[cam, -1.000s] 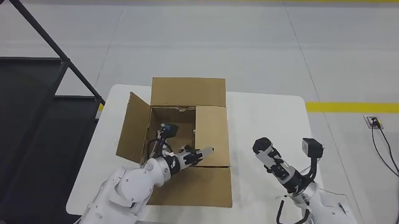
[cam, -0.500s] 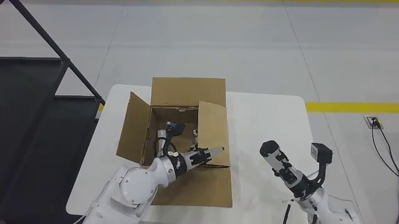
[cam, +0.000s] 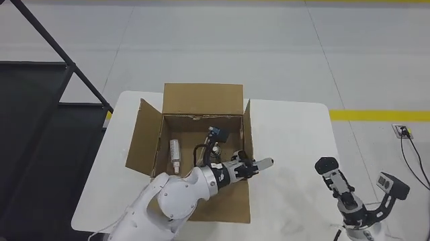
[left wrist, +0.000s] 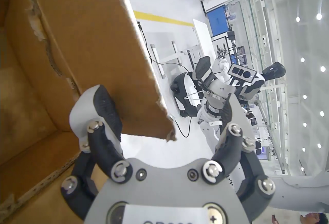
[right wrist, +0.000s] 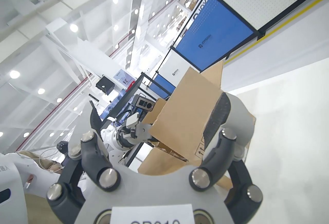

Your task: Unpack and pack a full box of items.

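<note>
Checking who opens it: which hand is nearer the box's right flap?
Left. The left hand is right at the flap; the right hand hangs well apart from it.

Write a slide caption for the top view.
Open left gripper at a side flap of the cardboard box on the white table; open right gripper apart.
</note>
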